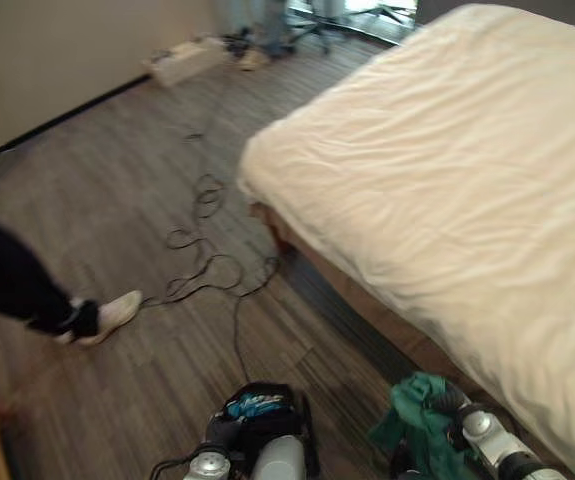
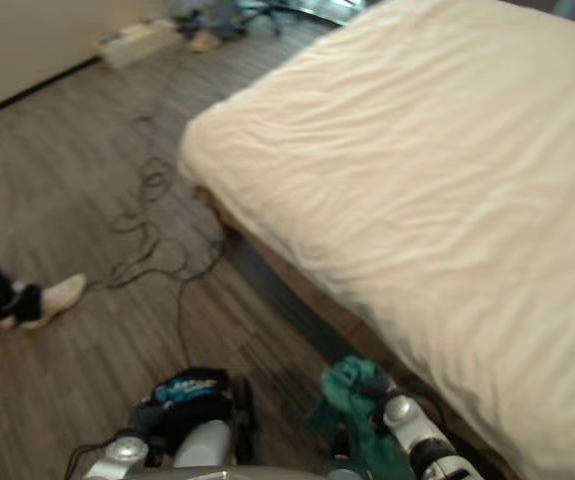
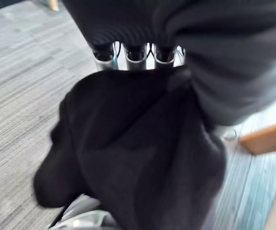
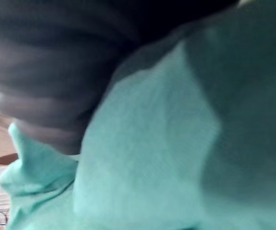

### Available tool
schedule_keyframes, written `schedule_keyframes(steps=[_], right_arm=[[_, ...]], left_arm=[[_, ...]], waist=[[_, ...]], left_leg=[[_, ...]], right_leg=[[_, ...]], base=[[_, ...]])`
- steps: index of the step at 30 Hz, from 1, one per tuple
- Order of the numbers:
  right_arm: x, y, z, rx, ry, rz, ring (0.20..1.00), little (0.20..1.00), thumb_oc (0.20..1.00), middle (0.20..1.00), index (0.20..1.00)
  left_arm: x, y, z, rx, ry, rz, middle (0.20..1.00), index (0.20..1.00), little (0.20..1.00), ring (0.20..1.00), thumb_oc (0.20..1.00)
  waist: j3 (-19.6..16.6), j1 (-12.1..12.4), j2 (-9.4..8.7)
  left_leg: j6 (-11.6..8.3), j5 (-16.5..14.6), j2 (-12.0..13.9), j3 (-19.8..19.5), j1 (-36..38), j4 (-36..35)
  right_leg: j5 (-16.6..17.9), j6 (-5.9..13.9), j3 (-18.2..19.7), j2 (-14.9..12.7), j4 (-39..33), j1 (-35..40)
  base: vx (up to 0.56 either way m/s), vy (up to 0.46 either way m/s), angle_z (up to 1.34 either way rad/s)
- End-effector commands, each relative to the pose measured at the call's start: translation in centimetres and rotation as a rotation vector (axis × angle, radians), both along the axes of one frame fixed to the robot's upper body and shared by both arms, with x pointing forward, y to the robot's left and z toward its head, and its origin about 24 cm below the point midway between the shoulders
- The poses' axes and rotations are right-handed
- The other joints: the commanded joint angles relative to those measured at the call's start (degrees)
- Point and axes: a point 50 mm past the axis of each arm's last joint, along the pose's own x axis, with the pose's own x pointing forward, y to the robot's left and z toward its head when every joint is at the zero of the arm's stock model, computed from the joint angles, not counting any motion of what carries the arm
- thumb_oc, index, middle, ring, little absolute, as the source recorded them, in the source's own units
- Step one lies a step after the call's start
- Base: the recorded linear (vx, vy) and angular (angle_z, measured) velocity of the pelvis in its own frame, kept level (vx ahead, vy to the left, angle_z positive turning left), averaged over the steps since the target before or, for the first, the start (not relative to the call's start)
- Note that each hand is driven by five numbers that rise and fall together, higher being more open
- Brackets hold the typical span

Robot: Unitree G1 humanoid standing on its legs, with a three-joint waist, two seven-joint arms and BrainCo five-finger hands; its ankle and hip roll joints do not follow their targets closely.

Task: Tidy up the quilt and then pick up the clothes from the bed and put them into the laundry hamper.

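A cream quilt (image 1: 447, 170) lies fairly smooth over the bed on the right, with light wrinkles. Low in front of me, my left hand (image 1: 225, 432) is shut on a black garment (image 1: 262, 410) with a blue print. In the left wrist view that black garment (image 3: 138, 143) hangs in a bunch past the fingers (image 3: 134, 53), above the floor. My right hand (image 1: 449, 402) is beside the bed's near edge and holds up a green garment (image 1: 412, 420). Close up, the green cloth (image 4: 147, 158) covers the hand's fingers.
A person's dark-clad leg (image 1: 12, 285) and pale shoe (image 1: 107, 315) stand on the wooden floor at the left. Black cables (image 1: 202, 250) trail across the floor toward a white box (image 1: 187, 60) by the wall. A chair base (image 1: 312, 25) stands at the back.
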Motion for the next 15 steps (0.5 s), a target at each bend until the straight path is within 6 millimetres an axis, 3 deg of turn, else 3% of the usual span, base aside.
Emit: schedule_keyframes(steps=[1, 2, 3, 4, 5, 6, 7, 8, 9, 10, 12, 13, 15], right_arm=[[-1.2, -1.1, -0.1, 0.033, -0.046, -0.179, 0.200, 0.200, 0.200, 0.200, 0.200], [-1.7, -0.9, -0.4, 0.054, -0.025, -0.186, 0.200, 0.200, 0.200, 0.200, 0.200], [-1.8, -0.9, -0.5, 0.054, -0.023, -0.187, 0.200, 0.200, 0.200, 0.200, 0.200], [-2.7, -1.0, -0.9, 0.067, -0.016, -0.231, 0.200, 0.200, 0.200, 0.200, 0.200], [-2.7, -1.0, -0.9, 0.067, -0.016, -0.231, 0.200, 0.200, 0.200, 0.200, 0.200], [-3.4, -1.0, -1.3, 0.084, -0.002, -0.302, 0.200, 0.200, 0.200, 0.200, 0.200], [-3.4, -1.1, -1.4, 0.087, 0.000, -0.316, 0.200, 0.200, 0.200, 0.200, 0.200], [-3.5, -1.2, -1.5, 0.083, 0.007, -0.336, 0.200, 0.200, 0.200, 0.200, 0.200], [-4.1, -1.5, -1.9, 0.069, 0.035, -0.360, 0.200, 0.200, 0.200, 0.200, 0.200], [-4.1, -1.5, -1.9, 0.069, 0.035, -0.361, 0.200, 0.200, 0.200, 0.200, 0.200], [-4.6, -1.8, -2.2, 0.080, 0.050, -0.390, 0.200, 0.200, 0.200, 0.200, 0.200], [-4.8, -2.2, -2.3, 0.059, 0.062, -0.403, 0.200, 0.200, 0.200, 0.200, 0.200], [-5.6, -2.0, -2.6, 0.063, 0.093, -0.378, 0.200, 0.200, 0.200, 0.200, 0.200]], left_arm=[[1.4, 1.9, 1.0, 0.082, -0.052, 0.027, 0.200, 0.200, 0.200, 0.200, 0.200], [1.1, 1.8, 0.9, 0.077, -0.055, 0.040, 0.200, 0.200, 0.200, 0.200, 0.200], [1.0, 1.8, 0.9, 0.077, -0.054, 0.040, 0.200, 0.200, 0.200, 0.200, 0.200], [1.0, 1.6, 0.7, 0.069, -0.041, 0.033, 0.200, 0.200, 0.200, 0.200, 0.200], [1.0, 1.6, 0.7, 0.069, -0.041, 0.033, 0.200, 0.200, 0.200, 0.200, 0.200], [2.4, 1.5, 1.2, 0.062, -0.070, 0.033, 0.200, 0.200, 0.200, 0.200, 0.200], [2.6, 1.6, 1.3, 0.076, -0.070, 0.019, 0.200, 0.200, 0.200, 0.200, 0.200], [3.1, 1.4, 1.4, 0.093, -0.076, -0.007, 0.200, 0.200, 0.200, 0.200, 0.200], [3.9, 1.0, 1.6, 0.091, -0.092, -0.023, 0.200, 0.200, 0.200, 0.200, 0.200], [3.9, 1.0, 1.6, 0.091, -0.092, -0.023, 0.200, 0.200, 0.200, 0.200, 0.200], [4.2, 0.9, 1.6, 0.105, -0.080, -0.056, 0.200, 0.200, 0.200, 0.200, 0.200], [3.9, 1.4, 1.3, 0.143, -0.029, -0.078, 0.200, 0.200, 0.200, 0.200, 0.200], [4.2, 1.0, 1.4, 0.140, -0.049, -0.102, 0.200, 0.200, 0.200, 0.200, 0.200]], waist=[[-1.30, -1.77, -0.89], [-1.92, -1.33, -0.81], [-1.96, -1.35, -0.85], [-2.82, -1.25, -0.96], [-2.82, -1.25, -0.96], [-1.59, -1.90, -0.33], [-1.10, -2.84, -0.22], [-0.35, -4.10, 0.24], [0.32, -4.78, 0.59], [0.24, -4.76, 0.64], [0.76, -5.15, 0.10], [0.91, -5.29, -0.64], [0.44, -4.68, -1.19]], left_leg=[[-1.05, -3.51, 3.25, -0.94, 3.45, 3.98], [-0.91, -4.14, 1.66, -3.50, 4.61, 2.50], [-0.83, -4.08, 1.49, -3.51, 4.77, 2.25], [-0.54, -3.57, -0.26, -5.71, 5.73, -0.68], [-0.54, -3.57, -0.26, -5.71, 5.73, -0.68], [1.85, -2.49, -3.84, -12.08, 6.85, -7.06], [2.30, -2.31, -4.39, -14.18, 7.15, -7.92], [2.93, -1.01, -4.60, -16.84, 6.90, -8.24], [3.19, -1.14, -5.33, -20.69, 7.87, -8.42], [3.19, -1.09, -5.28, -20.69, 7.75, -8.42], [3.64, -1.65, -6.40, -23.90, 8.29, -8.03], [3.99, -2.16, -7.33, -25.17, 8.10, -6.98], [4.29, -2.78, -8.52, -26.53, 8.55, -6.71]], right_leg=[[-6.48, 4.53, -6.30, -1.21, 0.73, 0.34], [-5.82, 4.92, -6.02, -1.97, 2.41, -0.01], [-5.86, 5.05, -6.04, -2.14, 2.57, -0.01], [-4.95, 5.51, -8.06, -4.02, 6.12, -0.55], [-4.95, 5.51, -8.06, -4.02, 6.12, -0.55], [-2.54, 6.51, -7.01, -8.78, 18.62, -4.65], [-3.04, 6.03, -2.59, -7.44, 21.61, -7.06], [-4.03, 4.46, 3.89, -3.05, 22.25, -10.70], [-7.71, 4.76, 14.22, 3.51, 21.64, -14.26], [-7.57, 4.74, 14.22, 3.57, 21.50, -14.32], [-8.08, 4.08, 19.09, 6.31, 16.40, -14.65], [-7.24, 4.22, 20.86, 6.40, 12.12, -12.77], [-6.55, 4.92, 20.79, 5.91, 10.82, -11.41]], base=[[0.06, 0.326, 2.27], [0.08, 0.255, 2.61], [0.10, 0.299, 1.82], [0.04, 0.130, 0.80], [0.09, 0.497, 0.29], [0.06, 0.450, 0.36], [0.01, 0.529, 0.71], [-0.03, 0.220, 2.59], [-0.04, 0.144, 2.93], [0.03, 0.072, 3.44], [0.07, 0.001, 1.45], [0.07, 0.003, 0.77], [0.07, 0.001, 1.07]])
